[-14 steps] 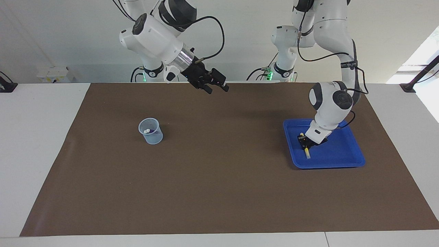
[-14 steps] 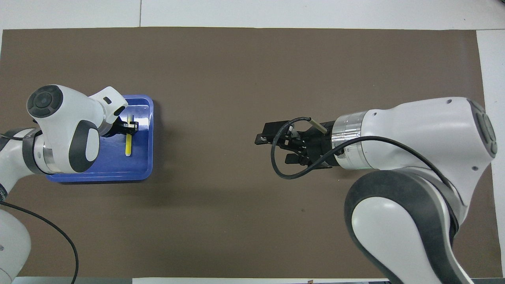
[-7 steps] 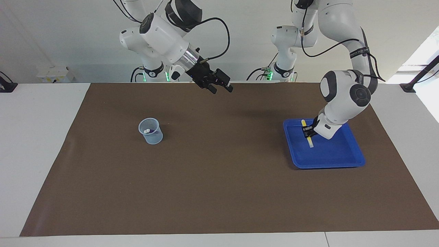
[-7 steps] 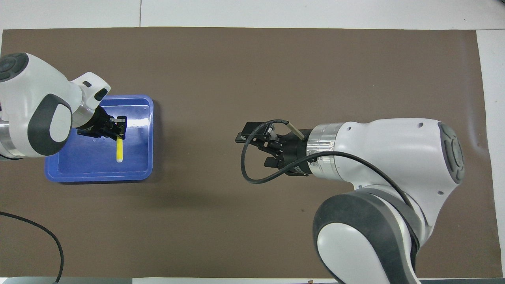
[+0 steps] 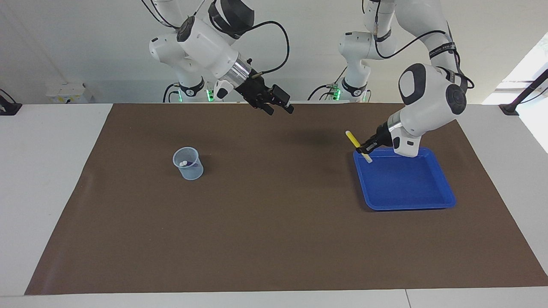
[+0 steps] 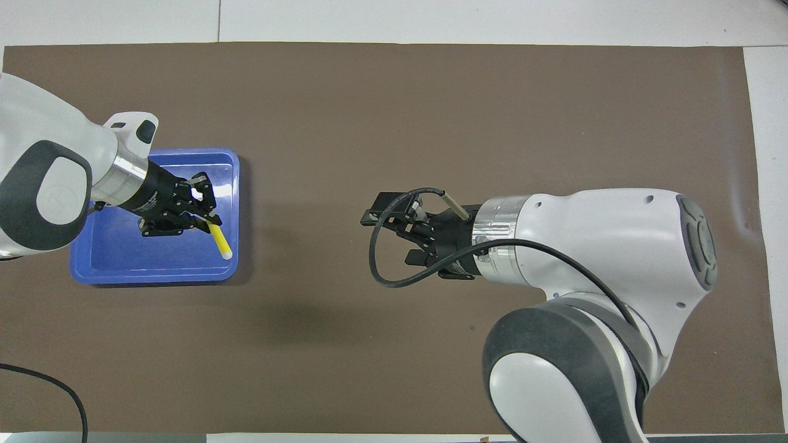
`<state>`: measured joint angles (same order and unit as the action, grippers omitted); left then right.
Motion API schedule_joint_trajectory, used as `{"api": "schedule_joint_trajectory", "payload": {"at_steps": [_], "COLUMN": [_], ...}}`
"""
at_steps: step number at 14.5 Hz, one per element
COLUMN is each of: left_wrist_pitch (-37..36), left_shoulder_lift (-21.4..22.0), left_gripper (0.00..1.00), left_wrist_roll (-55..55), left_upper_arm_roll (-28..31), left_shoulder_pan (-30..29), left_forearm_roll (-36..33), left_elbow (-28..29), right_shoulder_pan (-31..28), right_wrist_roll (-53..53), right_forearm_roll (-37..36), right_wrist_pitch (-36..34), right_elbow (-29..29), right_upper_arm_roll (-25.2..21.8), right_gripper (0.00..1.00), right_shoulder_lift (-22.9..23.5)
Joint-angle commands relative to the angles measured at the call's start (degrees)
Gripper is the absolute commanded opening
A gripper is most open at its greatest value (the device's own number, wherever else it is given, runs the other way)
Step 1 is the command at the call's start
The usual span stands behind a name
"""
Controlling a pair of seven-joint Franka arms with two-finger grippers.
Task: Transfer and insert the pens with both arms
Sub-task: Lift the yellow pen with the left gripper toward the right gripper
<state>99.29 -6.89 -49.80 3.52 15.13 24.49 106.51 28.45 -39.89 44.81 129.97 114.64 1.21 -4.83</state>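
Item 1. Right gripper (image 5: 278, 107): up over the brown mat (image 5: 274, 239) at the middle of the desk (image 5: 43, 192), spread wide, carrying nothing, pointed toward the left arm's end. You may take it as waiting to receive.

Item 2. Yellow pen (image 5: 355, 141): clear of every surface, over the tray corner nearest the robots and the desk's middle. Slim, rigid plastic cylinder, tilted, pale cap end lowest. Judged light and stiff, smooth enough to swivel in a pinch. The left gripper (image 5: 365, 151) is clenched on it low down, close to the cap, so the long yellow barrel stands free; that is where your second grip should go.

Item 3. Blue tray (image 5: 406, 201): shallow, glossy plastic, rounded corners and raised rim, at the left arm's end. No pens lie in it.

Item 4. Clear cup (image 5: 188, 164): translucent beaker with a flared lip, toward the right arm's end. A pale cap end and something purple show inside, probably the purple pen; you cannot make out a green one. Likely light and easy to tip on insertion.
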Motion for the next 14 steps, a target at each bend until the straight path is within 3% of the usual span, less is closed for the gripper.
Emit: {"api": "schedule_joint_trajectory", "payload": {"at_steps": [1,6,14], "left_wrist_pitch": [-0.76,1.87,8.90], "left_shoulder_lift": [3.28,8.29,15.41], "left_gripper": [0.00,0.00,0.00], "left_wrist_roll": [-16.60,-31.83,-34.92], "left_upper_arm_roll": [0.43,0.34,0.08], "left_shoulder_pan": [3.49,5.79,7.54], "left_forearm_roll": [5.37,14.79,19.98], "left_elbow": [2.64,7.39,14.42], "right_shoulder_pan": [3.08,5.03,8.63], "right_wrist_roll": [-0.63,1.56,0.95], "right_forearm_roll": [1.42,1.42,1.51], "right_wrist_pitch": [4.92,9.24,14.70], "right_elbow": [1.47,3.75,3.57], "right_upper_arm_roll": [-0.07,-0.07,0.02], "right_gripper": [1.00,1.00,0.96], "right_shoulder_lift": [-0.97,-0.35,1.23]}}
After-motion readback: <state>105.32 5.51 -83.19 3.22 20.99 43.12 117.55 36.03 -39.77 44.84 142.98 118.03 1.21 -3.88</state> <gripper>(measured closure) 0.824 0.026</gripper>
